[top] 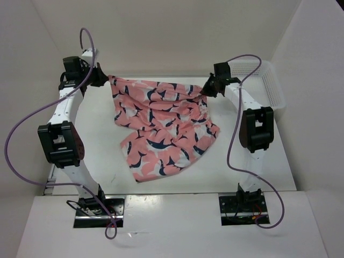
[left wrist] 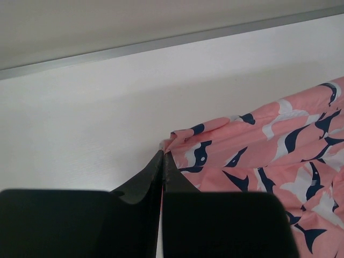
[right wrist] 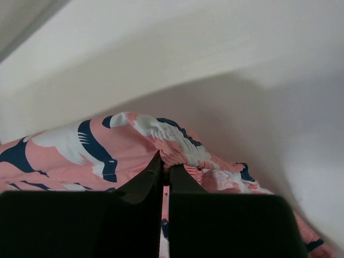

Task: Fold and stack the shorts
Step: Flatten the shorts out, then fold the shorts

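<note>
The salmon-pink shorts (top: 161, 126) with navy-and-white whale shapes hang and lie across the middle of the white table, stretched at the far edge between both grippers. My left gripper (top: 105, 78) is shut on the shorts' far left corner; in the left wrist view the gripper (left wrist: 163, 155) pinches the corner of the shorts (left wrist: 258, 156). My right gripper (top: 207, 87) is shut on the far right corner; in the right wrist view the gripper (right wrist: 165, 161) pinches the gathered waistband of the shorts (right wrist: 86, 148). The near part of the shorts rests crumpled on the table.
A white plastic mesh basket (top: 266, 80) stands at the far right of the table (top: 102, 156), just behind the right arm. Purple cables loop from both arms. White walls enclose the table on three sides.
</note>
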### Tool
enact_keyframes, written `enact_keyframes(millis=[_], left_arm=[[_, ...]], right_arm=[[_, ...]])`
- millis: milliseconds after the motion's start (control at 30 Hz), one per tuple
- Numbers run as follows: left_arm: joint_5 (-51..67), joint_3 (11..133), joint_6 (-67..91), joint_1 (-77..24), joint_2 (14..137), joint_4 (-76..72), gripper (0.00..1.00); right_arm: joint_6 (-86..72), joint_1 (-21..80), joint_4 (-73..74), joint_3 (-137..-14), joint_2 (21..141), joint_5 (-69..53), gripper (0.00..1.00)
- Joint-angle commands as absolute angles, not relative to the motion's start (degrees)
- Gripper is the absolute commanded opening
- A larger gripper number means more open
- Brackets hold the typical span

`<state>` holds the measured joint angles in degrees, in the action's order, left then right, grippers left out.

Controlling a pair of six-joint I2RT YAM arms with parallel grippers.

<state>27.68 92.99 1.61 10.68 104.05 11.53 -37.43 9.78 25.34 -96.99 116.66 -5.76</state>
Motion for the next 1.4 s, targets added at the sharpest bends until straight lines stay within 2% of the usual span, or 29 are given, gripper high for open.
enact_keyframes(millis=[0, 200, 367, 600, 767, 1067, 1233, 1367], left_arm=[[27.1, 97.2, 0.0, 11.8, 105.5, 6.2, 0.0], [29.5, 103.8, 0.0, 12.9, 107.5, 8.3, 0.0], [30.1, 108.5, 0.0, 13.4, 105.2, 10.9, 0.0], [33.6, 104.8, 0.0, 13.4, 104.0, 9.7, 0.0], [38.6, 93.9, 0.0, 13.4, 98.4, 8.3, 0.0], [51.1, 74.4, 0.0, 12.3, 77.5, 9.0, 0.0], [54.2, 64.1, 0.0, 10.5, 64.6, 10.2, 0.0], [55.0, 58.6, 0.0, 9.2, 59.9, 16.7, 0.0]], right_arm=[[-36.8, 8.8, 25.7, -106.9, 120.7, -7.5, 0.0], [-36.6, 9.5, 30.1, -121.3, 126.3, -8.8, 0.0], [-34.0, 10.0, 30.6, -120.3, 122.1, -8.2, 0.0], [-34.0, 10.0, 30.5, -117.9, 124.0, -10.5, 0.0], [-35.2, 9.4, 27.6, -111.5, 120.9, -11.2, 0.0], [-33.9, 5.8, 25.1, -101.1, 112.9, -15.2, 0.0], [-33.4, 3.9, 23.6, -94.4, 108.7, -17.5, 0.0], [-32.7, 1.8, 24.1, -89.5, 103.7, -19.2, 0.0]])
